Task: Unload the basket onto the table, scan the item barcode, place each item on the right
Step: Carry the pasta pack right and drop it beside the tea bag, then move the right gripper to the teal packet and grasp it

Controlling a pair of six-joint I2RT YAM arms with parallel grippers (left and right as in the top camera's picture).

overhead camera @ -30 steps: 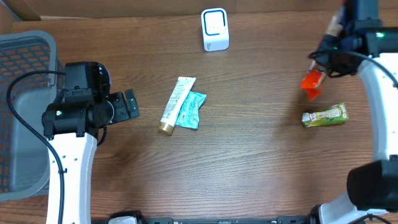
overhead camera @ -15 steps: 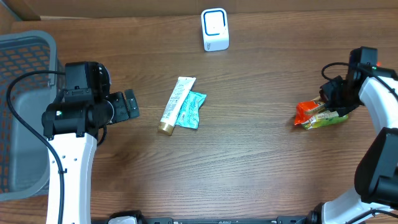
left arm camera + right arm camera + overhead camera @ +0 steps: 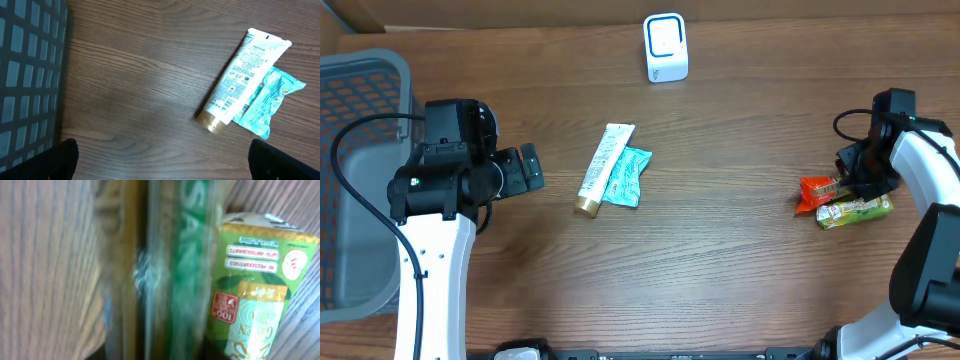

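Orange packet (image 3: 815, 191) lies at the right hand (image 3: 843, 184), grip impossible to tell; left hand (image 3: 528, 168) spread apart.

Overhead looks down; left wrist shares the tube (image 3: 604, 168).

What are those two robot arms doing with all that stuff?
The right gripper is low at the orange packet beside the green pack; whether it grips is unclear. The left gripper hangs open and empty. The white plastic tube, lying on a teal packet, and the white scanner sit apart from both arms.
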